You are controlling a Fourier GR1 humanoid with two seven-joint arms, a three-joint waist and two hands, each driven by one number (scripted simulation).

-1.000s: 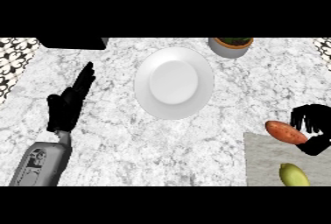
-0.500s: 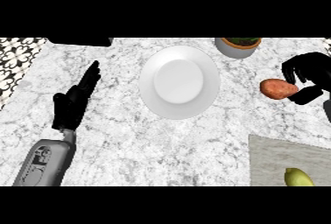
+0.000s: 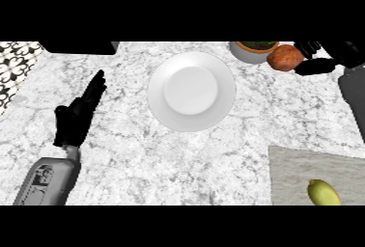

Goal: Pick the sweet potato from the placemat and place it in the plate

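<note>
Showing sweet potato [image 3: 285, 57] clasped in curled fingers of right hand [image 3: 324, 60], up beside potted plant [image 3: 253, 50], right of plate [image 3: 191, 91]. Judged firm, moderately heavy, rounded; best gripped across middle. Left hand [image 3: 77, 117] rested flat, fingers straight.

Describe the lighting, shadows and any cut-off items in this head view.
Head view: even, flat light, no glare on the white plate; hardly any shadows on the marble counter; the yellow fruit on the placemat is cut off at the bottom.
</note>
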